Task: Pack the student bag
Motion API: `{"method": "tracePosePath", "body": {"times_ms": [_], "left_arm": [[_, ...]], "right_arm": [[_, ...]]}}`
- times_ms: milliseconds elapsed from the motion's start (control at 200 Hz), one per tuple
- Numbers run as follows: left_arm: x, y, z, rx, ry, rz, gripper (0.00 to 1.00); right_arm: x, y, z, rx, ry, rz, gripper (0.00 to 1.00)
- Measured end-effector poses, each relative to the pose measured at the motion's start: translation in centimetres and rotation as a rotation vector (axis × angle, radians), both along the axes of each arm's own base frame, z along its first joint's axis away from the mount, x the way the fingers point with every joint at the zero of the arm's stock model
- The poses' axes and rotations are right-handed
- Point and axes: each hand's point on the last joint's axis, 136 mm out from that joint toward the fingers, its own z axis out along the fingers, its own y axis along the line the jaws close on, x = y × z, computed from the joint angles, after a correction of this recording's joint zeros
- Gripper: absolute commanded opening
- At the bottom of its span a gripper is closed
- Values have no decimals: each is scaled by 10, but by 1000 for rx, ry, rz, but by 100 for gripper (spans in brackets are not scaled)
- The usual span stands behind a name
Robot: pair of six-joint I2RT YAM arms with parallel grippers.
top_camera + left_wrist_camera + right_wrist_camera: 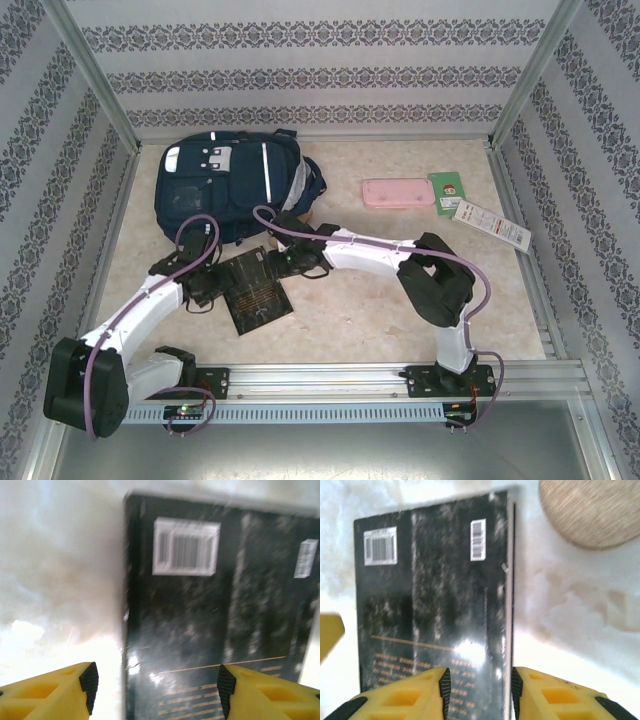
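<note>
Two open grippers are seen over a black book (255, 290) lying flat on the table (400, 300), just in front of the bag (225, 185). The left gripper (156, 690) is spread wide above one long edge of the book, and nothing is gripped between its pads. The right gripper (479, 692) is parted less widely above the opposite edge. The cover can be seen through the gap, so nothing is held there either.

The bag is laid flat at the far left of the table, with its front pockets and white stripes turned up and its dark straps spilled toward the right. Whether its main zip is undone cannot be told.

The bag is judged to be soft and floppy. The fabric would be expected to sag and fold when lifted, and the mouth to collapse unless kept spread. Since it is lying so flat, it is probably light though bulky. A firm hold would best be taken on a strap or along the stiffer seam beside the zip, not on the slack front panel.

A pink pencil case (398, 193), a green card (450, 193) and a white tag (492, 225) are seen well apart from it on the right.
</note>
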Motion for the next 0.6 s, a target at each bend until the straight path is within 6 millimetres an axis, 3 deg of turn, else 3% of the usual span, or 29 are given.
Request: {"method": "tracePosePath", "body": {"times_ms": [250, 600], "left_arm": [[-10, -9, -23, -74, 15, 18, 66], [-11, -10, -35, -101, 18, 53, 58]], "right_arm": [[-1, -1, -44, -65, 63, 13, 41], [-11, 20, -42, 1, 98, 48, 39]]}}
